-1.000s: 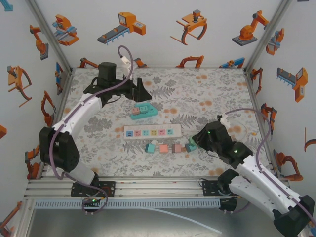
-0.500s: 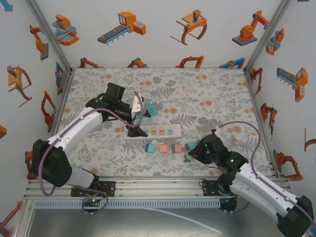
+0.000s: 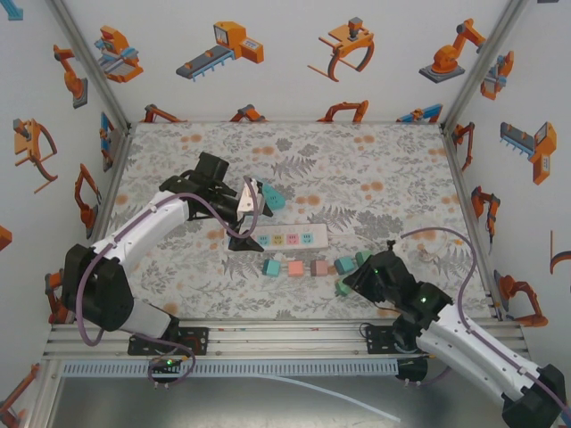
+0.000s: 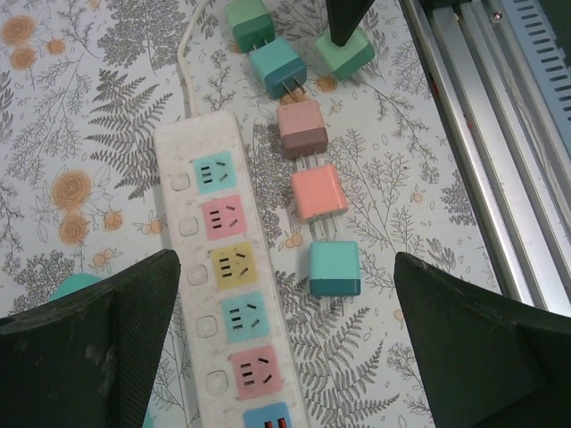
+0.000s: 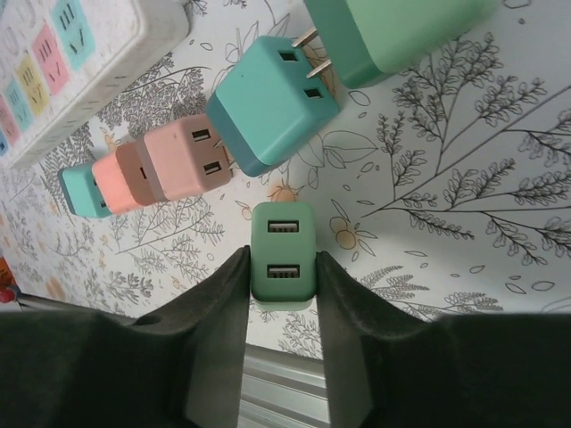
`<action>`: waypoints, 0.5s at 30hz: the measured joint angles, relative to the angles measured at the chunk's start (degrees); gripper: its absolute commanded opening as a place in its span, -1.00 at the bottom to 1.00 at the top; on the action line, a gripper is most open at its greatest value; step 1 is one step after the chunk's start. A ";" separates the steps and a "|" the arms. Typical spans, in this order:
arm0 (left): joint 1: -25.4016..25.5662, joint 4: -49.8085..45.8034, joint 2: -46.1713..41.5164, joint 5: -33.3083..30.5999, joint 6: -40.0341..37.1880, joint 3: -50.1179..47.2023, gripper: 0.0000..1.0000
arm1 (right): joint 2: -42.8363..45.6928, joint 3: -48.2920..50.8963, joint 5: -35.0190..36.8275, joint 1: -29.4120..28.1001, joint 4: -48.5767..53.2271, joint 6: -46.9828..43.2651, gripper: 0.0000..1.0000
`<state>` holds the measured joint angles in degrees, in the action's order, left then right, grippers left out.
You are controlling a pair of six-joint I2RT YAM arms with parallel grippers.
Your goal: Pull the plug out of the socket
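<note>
The right gripper (image 5: 282,260) grips the green 2-port cube plug (image 5: 283,234) between its jaws; part them evenly, avoiding the teal cube plug (image 5: 268,107) just ahead. The left gripper (image 4: 285,272) stands wide open astride the white plastic socket strip (image 4: 183,236).

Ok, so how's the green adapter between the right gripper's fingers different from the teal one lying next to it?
The green adapter sits between the fingers of the right gripper, while the teal adapter lies free on the table. The teal adapter shows its metal prongs, but the green adapter's prongs are hidden. Both have two USB ports on one face.
</note>
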<state>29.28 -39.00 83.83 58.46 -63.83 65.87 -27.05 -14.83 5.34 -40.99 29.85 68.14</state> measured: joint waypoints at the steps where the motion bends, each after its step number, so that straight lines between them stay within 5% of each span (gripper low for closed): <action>1: 0.00 0.00 0.04 -0.11 -0.04 0.00 0.94 | 0.46 0.00 0.31 0.00 0.85 0.00 -0.07; 15: -1.18 4.31 0.17 -1.05 4.11 0.00 0.94 | 1.55 -8.17 9.44 0.00 9.73 -7.08 0.02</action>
<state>28.10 -34.70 84.01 57.41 -59.72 65.87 -25.50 -23.00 14.79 -40.99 39.57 61.06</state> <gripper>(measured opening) 0.972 0.497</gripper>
